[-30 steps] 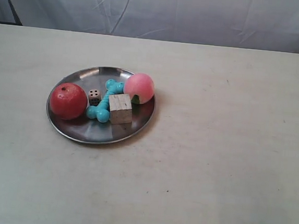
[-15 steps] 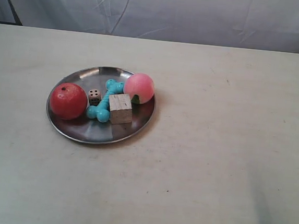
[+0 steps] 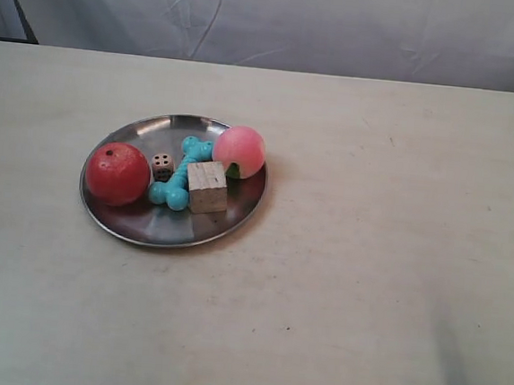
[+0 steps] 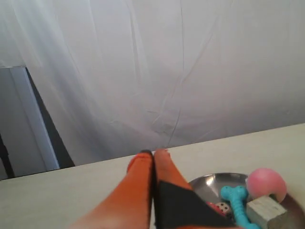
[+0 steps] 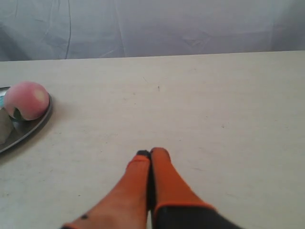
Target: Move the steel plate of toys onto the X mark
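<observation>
1. The steel plate (image 3: pixel 137 225) rests flat on the pale table (image 3: pixel 366 283), in the left half of the exterior view.
2. All the toys lie inside the plate's rim. The red ball (image 3: pixel 116 173) sits at the exterior view's left side of the plate and the peach (image 3: pixel 240 150) at its far right side.
3. The turquoise bone (image 3: pixel 180 174) lies between the die (image 3: pixel 162 165) and the wooden cube (image 3: pixel 207 186), close against both.
4. A tiny dark mark (image 3: pixel 390 141) shows on bare table well to the view's right of the plate. It is too small for its shape to be told.
5. The left gripper (image 4: pixel 153 153) has its orange fingers pressed together with nothing between them. The plate lies to the lower right in its wrist view.
6. The right gripper (image 5: pixel 150 153) is likewise closed and empty, over bare table. The plate's edge and the peach are well off to one side.
7. A white cloth (image 3: pixel 343 29) hangs behind the table.
</observation>
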